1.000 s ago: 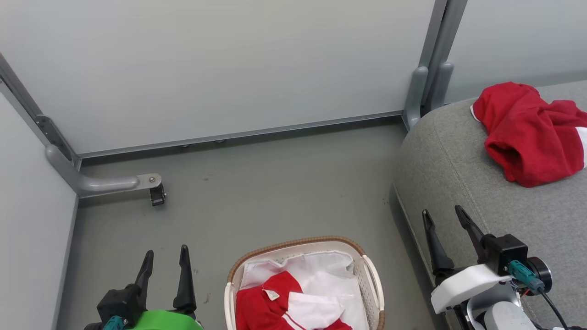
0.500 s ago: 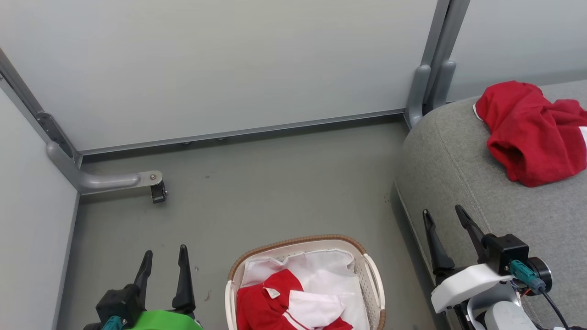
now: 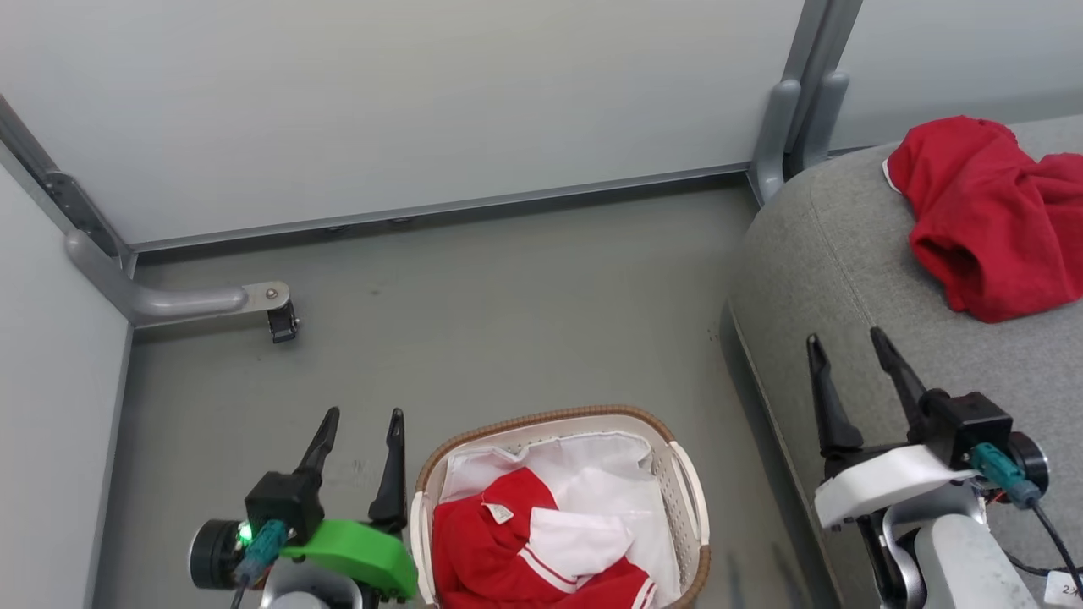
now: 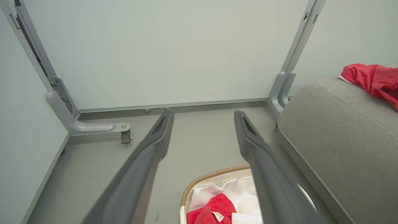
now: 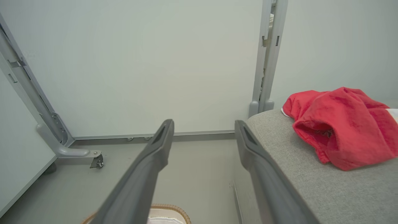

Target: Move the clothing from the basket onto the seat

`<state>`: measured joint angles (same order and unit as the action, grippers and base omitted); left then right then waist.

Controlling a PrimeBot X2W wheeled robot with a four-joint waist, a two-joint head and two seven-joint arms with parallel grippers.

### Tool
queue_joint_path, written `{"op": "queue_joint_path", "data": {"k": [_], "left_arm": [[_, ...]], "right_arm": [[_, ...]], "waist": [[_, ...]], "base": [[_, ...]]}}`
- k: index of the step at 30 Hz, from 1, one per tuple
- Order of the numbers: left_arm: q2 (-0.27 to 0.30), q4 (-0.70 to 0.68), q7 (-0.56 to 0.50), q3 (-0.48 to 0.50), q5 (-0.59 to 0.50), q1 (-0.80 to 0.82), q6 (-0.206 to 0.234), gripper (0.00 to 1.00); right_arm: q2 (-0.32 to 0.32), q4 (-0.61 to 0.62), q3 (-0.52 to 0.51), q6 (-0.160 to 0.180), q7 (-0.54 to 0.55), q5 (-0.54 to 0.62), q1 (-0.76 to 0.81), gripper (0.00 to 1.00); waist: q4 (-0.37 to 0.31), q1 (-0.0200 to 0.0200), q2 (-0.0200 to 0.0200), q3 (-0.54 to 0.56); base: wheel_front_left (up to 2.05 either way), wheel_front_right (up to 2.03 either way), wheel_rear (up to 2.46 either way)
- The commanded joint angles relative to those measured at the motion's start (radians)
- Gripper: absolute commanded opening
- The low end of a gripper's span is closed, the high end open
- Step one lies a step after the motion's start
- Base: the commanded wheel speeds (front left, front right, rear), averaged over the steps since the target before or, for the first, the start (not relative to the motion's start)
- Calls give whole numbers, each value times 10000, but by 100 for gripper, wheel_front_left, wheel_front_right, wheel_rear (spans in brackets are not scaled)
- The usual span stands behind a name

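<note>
Left gripper [image 3: 364,414] hovering fingers-up, spread and empty, basket [image 3: 541,420] holding one red shirt [image 3: 499,550] just to its right, right gripper [image 3: 846,337] likewise gaping at the seat [image 3: 846,254] edge, second shirt [image 3: 990,211] lying beyond it.

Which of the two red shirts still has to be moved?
The red shirt in the basket, with its white label and stripes showing, next to the left gripper. The other shirt already lies crumpled on the seat.

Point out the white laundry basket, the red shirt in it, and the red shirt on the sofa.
White plastic brown-rimmed laundry basket [image 3: 541,416]: head view, far rim.
Red white-striped shirt [image 3: 470,548] inside it: head view, red body.
Crumpled red shirt [image 3: 990,211] on grey fabric sofa cushion [image 3: 846,271]: head view, middle folds.
</note>
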<state>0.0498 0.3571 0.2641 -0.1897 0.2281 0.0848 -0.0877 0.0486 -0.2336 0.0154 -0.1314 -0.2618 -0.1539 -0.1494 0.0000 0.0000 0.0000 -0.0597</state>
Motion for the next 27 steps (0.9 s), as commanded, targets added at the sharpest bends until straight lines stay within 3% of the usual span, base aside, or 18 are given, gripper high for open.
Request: {"op": "queue_joint_path", "data": {"k": [1,11,18,27], "left_arm": [[13,192,3,-167,-168,458,-90,100],[21,2641,-14,-2005,-799,3164,-382,100],[34,4858,-529,-3323,-1096,5059,-428,100],[47,6747,-2211,-5198,-459,6574,-430,100]], "right_arm": [[34,135,-146,14,-47,118,-214,100],[31,1070,-718,14,-49,509,-1213,100],[31,1715,-511,14,-48,410,-1972,100],[25,2441,-14,14,-49,465,-2626,100]], "waist": [[-63,0,0,-552],[-607,0,0,-2712],[-1286,0,0,-4358],[-2172,0,0,-6002]], "base": [[0,0,0],[0,0,0],[0,0,0],[0,0,0]]}}
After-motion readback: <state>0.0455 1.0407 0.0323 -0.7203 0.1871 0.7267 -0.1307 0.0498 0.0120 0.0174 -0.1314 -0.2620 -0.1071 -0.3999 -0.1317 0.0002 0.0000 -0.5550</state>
